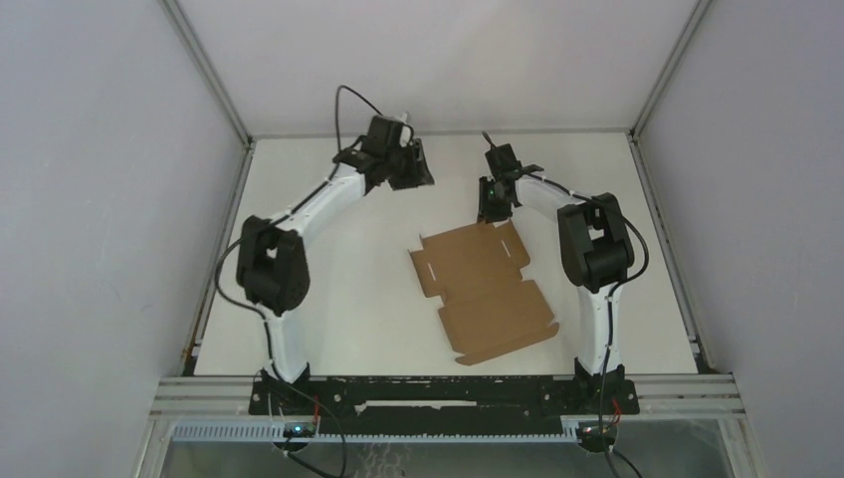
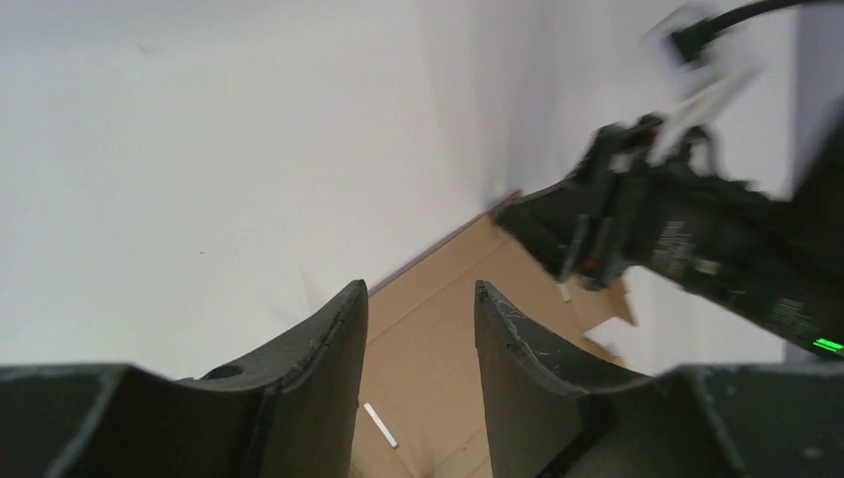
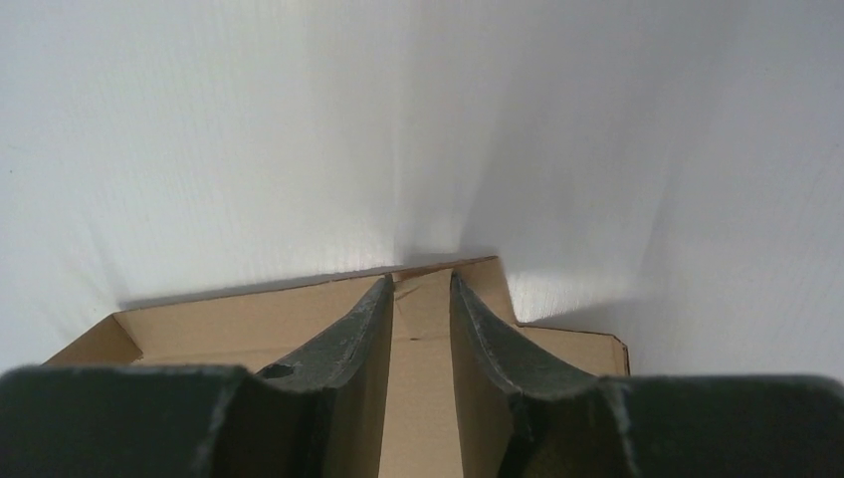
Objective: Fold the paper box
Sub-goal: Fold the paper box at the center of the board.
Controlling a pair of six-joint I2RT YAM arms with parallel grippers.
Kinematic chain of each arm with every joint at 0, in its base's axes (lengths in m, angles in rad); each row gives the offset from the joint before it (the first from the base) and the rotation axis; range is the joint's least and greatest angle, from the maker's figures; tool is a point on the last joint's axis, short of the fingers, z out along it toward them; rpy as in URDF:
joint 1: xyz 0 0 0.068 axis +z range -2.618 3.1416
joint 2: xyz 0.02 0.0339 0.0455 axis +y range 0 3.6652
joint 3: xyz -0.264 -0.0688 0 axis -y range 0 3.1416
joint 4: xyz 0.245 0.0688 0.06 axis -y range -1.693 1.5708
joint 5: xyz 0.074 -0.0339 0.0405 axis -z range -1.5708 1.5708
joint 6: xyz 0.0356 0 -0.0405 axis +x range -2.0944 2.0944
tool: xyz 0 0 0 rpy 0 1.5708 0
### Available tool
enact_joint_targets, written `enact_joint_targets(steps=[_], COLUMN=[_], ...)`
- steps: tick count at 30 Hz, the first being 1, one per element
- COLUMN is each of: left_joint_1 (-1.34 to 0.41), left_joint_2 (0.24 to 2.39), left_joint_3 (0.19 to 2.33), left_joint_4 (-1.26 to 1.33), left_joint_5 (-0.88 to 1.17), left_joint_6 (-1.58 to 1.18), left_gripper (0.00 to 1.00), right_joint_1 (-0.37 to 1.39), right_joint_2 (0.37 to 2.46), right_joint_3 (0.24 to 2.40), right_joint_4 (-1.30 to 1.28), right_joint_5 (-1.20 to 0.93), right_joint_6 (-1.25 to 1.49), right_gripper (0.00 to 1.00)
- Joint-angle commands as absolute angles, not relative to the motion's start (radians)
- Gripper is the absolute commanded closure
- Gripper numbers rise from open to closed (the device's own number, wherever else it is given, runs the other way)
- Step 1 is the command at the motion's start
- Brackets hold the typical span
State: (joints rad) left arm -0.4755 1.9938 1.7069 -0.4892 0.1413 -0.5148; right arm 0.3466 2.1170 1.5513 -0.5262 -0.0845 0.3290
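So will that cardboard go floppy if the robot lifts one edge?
Probably it bends: the paper box is one thin flat sheet with creases, so it likely hinges there. It looks light, and pushed on the smooth table it may just slide.

Paper box (image 1: 485, 289): plain brown cardboard, matt, faintly fibrous. My right fingers (image 3: 338, 344): dark plastic, matt, edges scuffed. Table (image 1: 343, 299): white, smooth, matt.

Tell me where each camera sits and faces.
Top external: fixed above and behind, looking down on the table, paper box, left arm, right arm.
Left wrist: past the left fingers toward the paper box and right fingers.
Right wrist: down past the right fingers onto the paper box.
Every view shows the paper box.
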Motion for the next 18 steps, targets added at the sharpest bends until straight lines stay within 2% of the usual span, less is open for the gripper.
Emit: enact_joint_targets(steps=[1, 8, 11, 14, 16, 18], left_joint_1=[-0.455, -0.443, -0.443, -0.444, -0.443, -0.443], left_joint_2=[1.825, 1.744, 1.707, 1.669, 1.646, 1.634], left_joint_3=[1.646, 1.435, 1.391, 1.363, 1.351, 1.351], left_joint_4=[-0.493, -0.43, -0.42, -0.424, -0.429, -0.437], left_joint_5=[0.098, 0.092, 0.09, 0.076, 0.065, 0.062], left_joint_6=[-0.498, -0.531, -0.538, -0.54, -0.54, -0.54], left_gripper=[0.52, 0.54, 0.53, 0.52, 0.52, 0.51], right_joint_1=[0.355, 0.344, 0.333, 0.327, 0.331, 0.352], right_joint_2=[2.037, 1.886, 1.816, 1.736, 1.676, 1.603], right_joint_3=[1.523, 1.469, 1.461, 1.437, 1.404, 1.356], right_joint_4=[-0.573, -0.571, -0.58, -0.602, -0.626, -0.649], right_joint_5=[-0.102, -0.141, -0.162, -0.152, -0.118, -0.065], right_joint_6=[0.316, 0.288, 0.285, 0.293, 0.303, 0.31], right_gripper=[0.63, 0.53, 0.46, 0.43, 0.42, 0.36])
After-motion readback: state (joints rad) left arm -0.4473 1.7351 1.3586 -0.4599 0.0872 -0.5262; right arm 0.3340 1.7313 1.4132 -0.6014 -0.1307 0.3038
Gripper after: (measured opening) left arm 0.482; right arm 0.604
